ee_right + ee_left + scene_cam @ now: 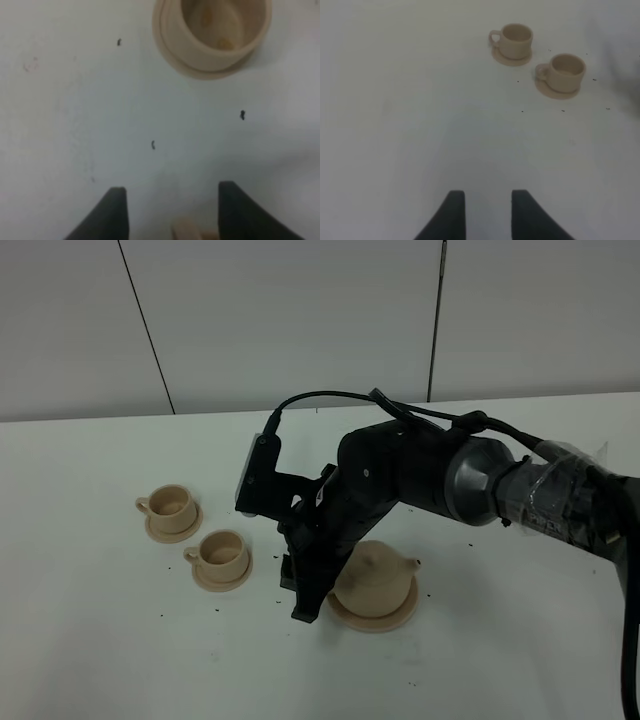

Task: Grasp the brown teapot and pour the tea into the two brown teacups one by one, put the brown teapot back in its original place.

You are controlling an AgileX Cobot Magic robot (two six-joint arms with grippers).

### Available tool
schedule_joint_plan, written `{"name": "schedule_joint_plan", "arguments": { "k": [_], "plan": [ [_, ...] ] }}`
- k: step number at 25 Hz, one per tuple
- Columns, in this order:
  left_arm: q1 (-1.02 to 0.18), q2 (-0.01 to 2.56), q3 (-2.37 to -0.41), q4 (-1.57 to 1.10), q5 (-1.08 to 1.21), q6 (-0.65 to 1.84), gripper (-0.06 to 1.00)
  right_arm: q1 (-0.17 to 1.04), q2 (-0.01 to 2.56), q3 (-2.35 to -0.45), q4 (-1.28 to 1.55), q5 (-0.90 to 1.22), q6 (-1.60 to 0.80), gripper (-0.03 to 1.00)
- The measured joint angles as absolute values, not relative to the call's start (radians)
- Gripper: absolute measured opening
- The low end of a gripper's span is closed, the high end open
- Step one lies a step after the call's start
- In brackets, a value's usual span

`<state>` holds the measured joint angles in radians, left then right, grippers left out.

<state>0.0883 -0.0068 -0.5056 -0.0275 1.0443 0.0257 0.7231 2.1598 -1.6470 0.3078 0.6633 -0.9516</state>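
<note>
The brown teapot (pixel 376 575) stands upright on its wide saucer, the original place (pixel 383 620), right of centre on the white table. My right gripper (pixel 308 602) hangs just left of the pot. In the right wrist view this gripper (pixel 172 215) is open, and a beige bit of the pot (pixel 187 231) shows between its fingers without touching either one. The two brown teacups (pixel 170 504) (pixel 222 551) sit on small saucers at the left. The nearer teacup (pixel 220 27) holds yellowish bits. My left gripper (pixel 489 212) is open over bare table, with both teacups (pixel 516 40) (pixel 566 71) ahead of it.
Small black specks (pixel 242 115) lie scattered on the table (pixel 120 640) around the cups and the pot. The right arm's dark body and cables (pixel 420 470) stretch over the table's middle from the right. A pale wall (pixel 300 320) closes the back.
</note>
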Motion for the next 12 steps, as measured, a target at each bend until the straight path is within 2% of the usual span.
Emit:
{"name": "schedule_joint_plan", "arguments": {
  "k": [12],
  "plan": [
    [0.088,-0.007,-0.506,-0.028,1.044,0.026,0.30,0.729,2.194,-1.647,0.292,0.633,-0.952,0.41]
  ]
}}
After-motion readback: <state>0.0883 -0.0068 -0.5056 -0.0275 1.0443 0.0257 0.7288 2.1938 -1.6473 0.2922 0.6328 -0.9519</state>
